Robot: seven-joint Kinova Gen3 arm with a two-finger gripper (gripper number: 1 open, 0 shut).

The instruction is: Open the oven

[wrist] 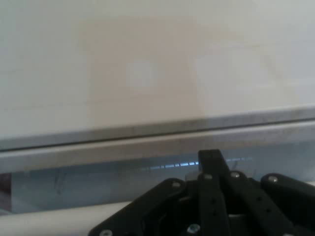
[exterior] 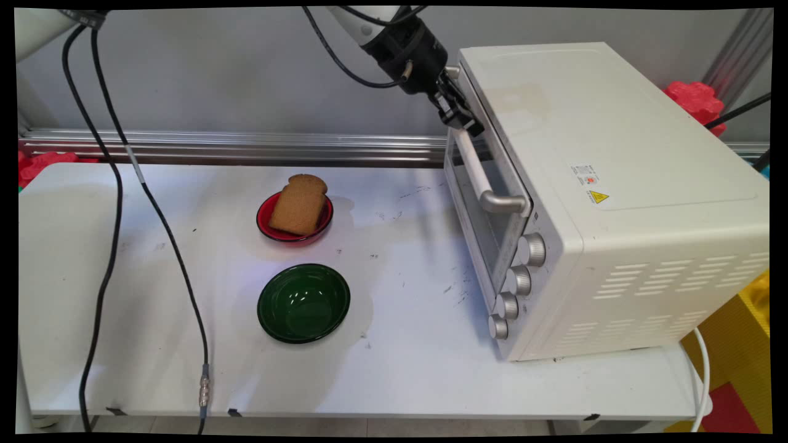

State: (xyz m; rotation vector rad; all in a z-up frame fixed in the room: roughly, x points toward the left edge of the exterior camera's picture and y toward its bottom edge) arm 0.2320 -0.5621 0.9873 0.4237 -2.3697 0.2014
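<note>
Resting in red bowl [exterior: 268,226]: bread slice [exterior: 298,205]; green bowl [exterior: 303,303] empty.

white metal toaster oven [exterior: 615,203] stands on right part of flat white table [exterior: 400,369], door side facing left. round red plate [exterior: 294,219] sits left of oven, toward table's middle; brown slice of bread [exterior: 299,204] lies on it, leaning on the plate's rim. round green glass bowl [exterior: 303,302] is just in front of plate, apart from it. black two-finger gripper [exterior: 458,111] is at far upper end of oven's white bar handle [exterior: 486,178], by the door's top edge [wrist: 147,130]. black cables [exterior: 111,203] hang over table's left side.
</note>
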